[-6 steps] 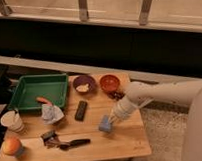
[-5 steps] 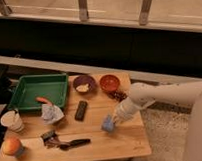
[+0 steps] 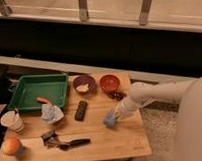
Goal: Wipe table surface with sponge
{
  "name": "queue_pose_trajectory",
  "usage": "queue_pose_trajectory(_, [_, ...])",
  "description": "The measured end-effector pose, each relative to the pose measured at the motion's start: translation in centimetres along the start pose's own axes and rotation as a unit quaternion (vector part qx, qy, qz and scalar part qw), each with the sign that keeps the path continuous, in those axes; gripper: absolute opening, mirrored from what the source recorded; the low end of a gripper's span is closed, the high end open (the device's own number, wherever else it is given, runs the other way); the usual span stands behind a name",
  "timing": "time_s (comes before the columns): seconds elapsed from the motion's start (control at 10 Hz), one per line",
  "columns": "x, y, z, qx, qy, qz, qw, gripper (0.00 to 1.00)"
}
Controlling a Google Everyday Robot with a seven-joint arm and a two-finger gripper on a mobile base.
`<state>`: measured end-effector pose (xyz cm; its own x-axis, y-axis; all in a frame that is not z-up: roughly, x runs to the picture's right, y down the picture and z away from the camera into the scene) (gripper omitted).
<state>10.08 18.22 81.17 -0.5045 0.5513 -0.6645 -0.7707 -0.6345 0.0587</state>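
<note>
Room: a dark wall is seen behind the tabletop, with a pale ledge along its foot and railing posts (image 3: 83, 9) above; speckled carpet (image 3: 164, 130) is seen at the right.
Tabletop (image 3: 104, 145): light wood with visible plank lines, lit warmly; a bare stretch is left along the front right.
Arm (image 3: 160, 93): white, brought in from the right edge and angled down toward the middle right of the tabletop.
Green tray (image 3: 29, 88): set at the back left; a small orange object (image 3: 43, 101) is laid at its front rim.
Purple bowl (image 3: 84, 84): placed just right of the tray, with something pale held inside.
Red bowl (image 3: 109, 83): placed just beside the purple bowl, near the back edge; a small dark item (image 3: 116, 95) is seen at its front right.
Pale cup (image 3: 11, 121): stood at the left edge, in front of the tray.
Crumpled wrapper (image 3: 51, 112): laid against the tray's front right corner.
Black remote (image 3: 81, 110): laid lengthwise between the wrapper and the sponge.
Gripper (image 3: 115, 117): lowered to the tabletop at the arm's end, in front of the red bowl; the jaws are clamped on the sponge.
Sponge (image 3: 109, 121): blue, pressed on the wood beneath the gripper, right of the remote.
Orange fruit (image 3: 11, 146): set at the front left corner.
Dark utensil (image 3: 71, 143): laid near the front edge, right of the fruit.
</note>
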Motion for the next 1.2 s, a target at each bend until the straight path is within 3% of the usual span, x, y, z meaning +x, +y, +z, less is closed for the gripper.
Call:
queue_pose_trajectory(0.3, [-1.2,2.9,0.8,-0.019,-0.007,-0.015,0.9997,0.00])
queue_pose_trajectory(0.5, [-0.2,4.8,1.6,-0.035,0.005,-0.034,0.9988,0.00])
queue_pose_trajectory(0.7, [2.8,5.7,2.3,-0.045,0.029,-0.051,0.9973,0.00])
queue_pose_trajectory(0.9, [5.7,5.6,2.8,-0.039,0.055,-0.059,0.9960,0.00])
queue_pose_trajectory(1.0, [7.0,4.7,2.8,-0.024,0.070,-0.058,0.9956,0.00])
queue_pose_trajectory(1.2, [7.5,2.6,1.9,-0.001,0.068,-0.044,0.9967,0.00])
